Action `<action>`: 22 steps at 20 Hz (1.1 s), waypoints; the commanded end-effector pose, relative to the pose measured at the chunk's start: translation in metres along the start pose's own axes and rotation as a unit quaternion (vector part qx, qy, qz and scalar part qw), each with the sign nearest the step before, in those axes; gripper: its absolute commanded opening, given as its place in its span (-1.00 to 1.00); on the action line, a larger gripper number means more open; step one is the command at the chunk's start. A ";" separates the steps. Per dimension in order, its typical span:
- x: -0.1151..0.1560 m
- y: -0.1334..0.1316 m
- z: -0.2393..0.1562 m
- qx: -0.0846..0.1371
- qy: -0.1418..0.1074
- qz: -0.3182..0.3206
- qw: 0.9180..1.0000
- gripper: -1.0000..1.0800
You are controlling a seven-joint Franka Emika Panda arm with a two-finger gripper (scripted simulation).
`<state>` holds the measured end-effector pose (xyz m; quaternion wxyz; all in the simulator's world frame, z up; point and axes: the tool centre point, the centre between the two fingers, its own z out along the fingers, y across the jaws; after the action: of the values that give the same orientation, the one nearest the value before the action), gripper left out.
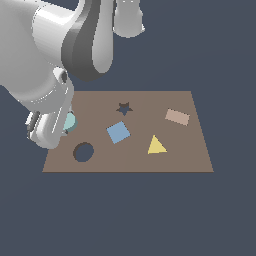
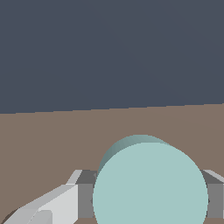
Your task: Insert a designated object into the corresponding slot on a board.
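The pale teal disc (image 1: 70, 121) shows at the exterior view's left side of the brown board (image 1: 195, 150), mostly hidden behind my arm. In the wrist view the disc (image 2: 148, 188) fills the space between my two fingers (image 2: 85, 197), which press on its sides. My gripper (image 1: 60, 125) is shut on the disc and holds it close above the board. The dark round hole (image 1: 83, 152) lies a little nearer the front edge than the disc. The dark star-shaped hole (image 1: 124, 108) is further back.
On the board lie a blue square (image 1: 118, 132), a yellow triangle (image 1: 156, 145) and a pale pink rectangle (image 1: 177, 117). My large white arm (image 1: 55, 55) covers the exterior view's upper left. Dark floor surrounds the board.
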<state>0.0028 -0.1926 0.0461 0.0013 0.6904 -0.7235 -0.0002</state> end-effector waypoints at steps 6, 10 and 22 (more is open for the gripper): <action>0.001 -0.016 0.007 -0.007 0.000 0.156 0.988 -1.00; -0.002 -0.027 0.009 -0.009 0.001 0.233 0.972 -1.00; -0.027 -0.060 0.008 -0.005 0.002 0.422 0.907 -1.00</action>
<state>0.0598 -0.1722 0.0369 0.0067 0.3414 -0.9399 -0.0025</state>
